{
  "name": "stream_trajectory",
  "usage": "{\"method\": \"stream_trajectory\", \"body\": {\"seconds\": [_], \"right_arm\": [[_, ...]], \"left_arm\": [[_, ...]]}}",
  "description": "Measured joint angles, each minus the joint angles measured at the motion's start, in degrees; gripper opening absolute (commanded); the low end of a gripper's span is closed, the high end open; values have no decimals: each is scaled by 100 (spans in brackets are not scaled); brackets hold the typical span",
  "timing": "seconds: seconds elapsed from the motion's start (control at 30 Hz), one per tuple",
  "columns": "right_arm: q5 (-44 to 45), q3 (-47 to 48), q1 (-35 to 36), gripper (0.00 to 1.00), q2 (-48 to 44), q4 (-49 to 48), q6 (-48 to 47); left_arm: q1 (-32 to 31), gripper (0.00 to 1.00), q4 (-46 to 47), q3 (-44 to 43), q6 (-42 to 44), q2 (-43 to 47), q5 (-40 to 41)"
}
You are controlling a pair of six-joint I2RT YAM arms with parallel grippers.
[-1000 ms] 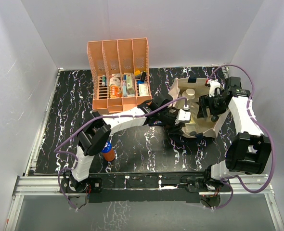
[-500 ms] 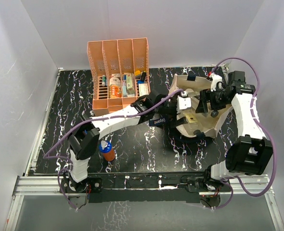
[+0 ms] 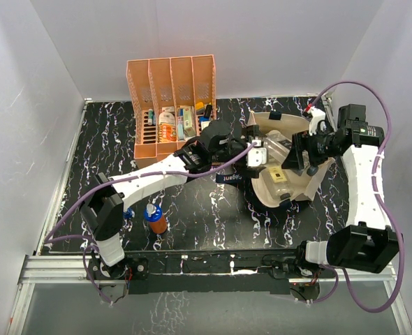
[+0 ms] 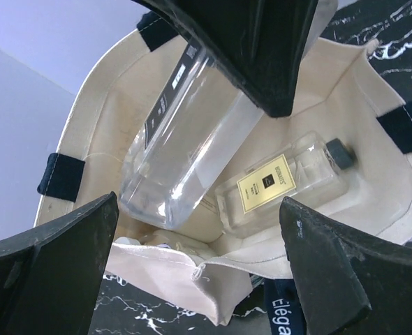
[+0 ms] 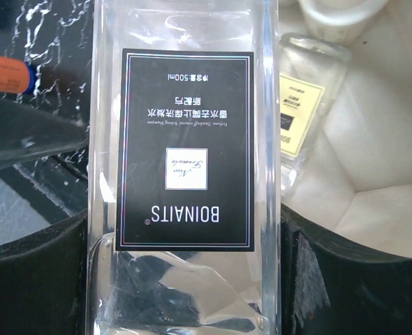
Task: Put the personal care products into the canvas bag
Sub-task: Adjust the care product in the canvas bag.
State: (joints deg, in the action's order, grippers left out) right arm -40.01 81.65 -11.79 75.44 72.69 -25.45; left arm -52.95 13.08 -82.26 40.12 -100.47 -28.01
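Clear bottle (image 5: 185, 174) bears a black BOINAITS label (image 5: 185, 112).

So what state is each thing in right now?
Bag: mouth open.
Tall bottle: gripped, over the bag's mouth.
Square bottle: lying inside the bag.
Orange bottle: upright on the table.
Rack: upright, stocked.
Left end effector: open.
Right end effector: shut on tall bottle.
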Motion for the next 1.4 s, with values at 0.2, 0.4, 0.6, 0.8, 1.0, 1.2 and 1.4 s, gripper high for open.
{"method": "stream_trajectory", "body": {"seconds": [0.2, 0.4, 0.6, 0.8, 1.0, 1.2, 1.4], "right_arm": [[-264, -4, 4, 8, -256, 426, -127], [-282, -120, 101, 8, -525, 570, -166], [-382, -162, 348, 8, -564, 601, -210], [-444, -162, 680, 8, -549, 601, -260], [-514, -162, 804, 18, -455, 577, -216], [-479, -162, 815, 54, -402, 643, -225], [-396, -162, 855, 83, -330, 640, -278]], "left_arm": [[-17, 97, -243, 13, 719, 2, -166], [-179, 97, -400, 13, 1248, 2, -105], [-461, 93, -455, 13, 1602, 2, 2], [-586, 65, -293, 20, 1915, -33, 125], [-586, 29, -24, 199, 2212, -37, 358], [-616, 0, 221, 365, 2337, -39, 514], [-638, 0, 763, 719, 2319, -11, 678]]}}
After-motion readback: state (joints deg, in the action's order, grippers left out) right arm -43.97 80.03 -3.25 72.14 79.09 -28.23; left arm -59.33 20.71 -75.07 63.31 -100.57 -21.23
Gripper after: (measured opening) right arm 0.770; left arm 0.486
